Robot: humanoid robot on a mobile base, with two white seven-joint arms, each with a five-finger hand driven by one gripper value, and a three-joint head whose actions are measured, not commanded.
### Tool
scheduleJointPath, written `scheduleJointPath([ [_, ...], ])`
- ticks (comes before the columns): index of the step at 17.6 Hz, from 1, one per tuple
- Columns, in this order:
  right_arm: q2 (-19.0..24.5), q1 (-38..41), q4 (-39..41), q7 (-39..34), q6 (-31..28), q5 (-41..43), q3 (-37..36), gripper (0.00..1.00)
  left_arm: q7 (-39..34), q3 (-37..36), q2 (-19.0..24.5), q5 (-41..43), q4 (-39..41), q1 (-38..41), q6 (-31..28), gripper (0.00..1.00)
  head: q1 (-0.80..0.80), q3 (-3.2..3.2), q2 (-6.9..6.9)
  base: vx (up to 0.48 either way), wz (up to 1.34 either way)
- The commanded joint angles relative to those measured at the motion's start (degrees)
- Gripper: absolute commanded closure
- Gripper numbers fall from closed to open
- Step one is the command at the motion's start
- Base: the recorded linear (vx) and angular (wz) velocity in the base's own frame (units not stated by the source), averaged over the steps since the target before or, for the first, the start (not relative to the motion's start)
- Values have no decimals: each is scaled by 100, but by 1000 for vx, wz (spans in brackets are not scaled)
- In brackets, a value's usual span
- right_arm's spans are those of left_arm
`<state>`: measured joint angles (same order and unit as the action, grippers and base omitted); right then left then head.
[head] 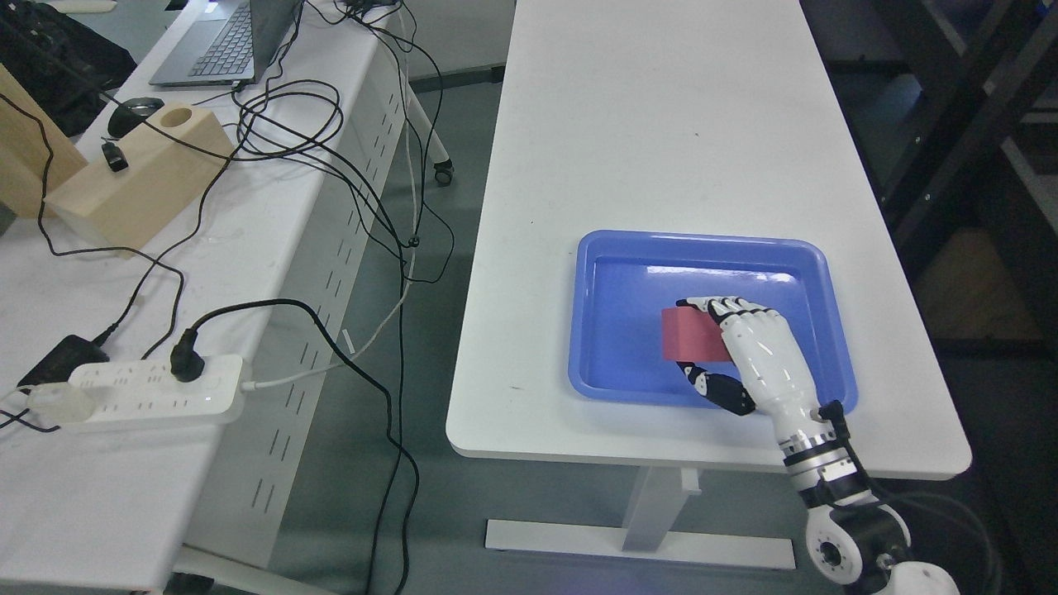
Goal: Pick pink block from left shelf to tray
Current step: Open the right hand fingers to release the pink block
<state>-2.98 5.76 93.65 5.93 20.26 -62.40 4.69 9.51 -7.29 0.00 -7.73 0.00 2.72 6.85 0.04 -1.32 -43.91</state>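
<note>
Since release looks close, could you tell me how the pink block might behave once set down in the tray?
The pink block looks flat-faced, so it should sit rather than roll. The right hand spans it without visible denting, suggesting stiffness. The blue tray looks glossy, so it might slide.

A pink-red rectangular block (693,333) sits inside a shallow blue plastic tray (603,330), near its middle, gripped by the right hand (748,351).

One pink block (693,334), one blue tray (628,248), two white tables (661,124).
</note>
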Motion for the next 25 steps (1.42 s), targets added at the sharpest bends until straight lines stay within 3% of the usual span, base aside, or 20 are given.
scheduleJointPath([
  [1, 148, 31, -5, -346, -162, -132, 252, 82, -2, 0, 100, 0, 100, 0, -8, 0, 0, 0, 0, 51, -41],
  [3, 166, 31, -5, -347, -189, -97, 243, 81, -2, 0, 100, 0, 100, 0, -8, 0, 0, 0, 0, 45, -24],
  [8, 198, 40, 4, -311, -321, 596, 112, 57, -2, 0, 100, 0, 100, 0, -8, 0, 0, 0, 0, 27, -2],
  [21, 198, 40, 4, -320, -356, 1309, -100, 27, -2, 0, 100, 0, 100, 0, 1, 0, 0, 0, 0, 4, 0],
  [25, 198, 40, 4, -347, -356, 1477, -126, 23, -2, 0, 100, 0, 100, 0, 1, 0, 0, 0, 0, 0, 0],
])
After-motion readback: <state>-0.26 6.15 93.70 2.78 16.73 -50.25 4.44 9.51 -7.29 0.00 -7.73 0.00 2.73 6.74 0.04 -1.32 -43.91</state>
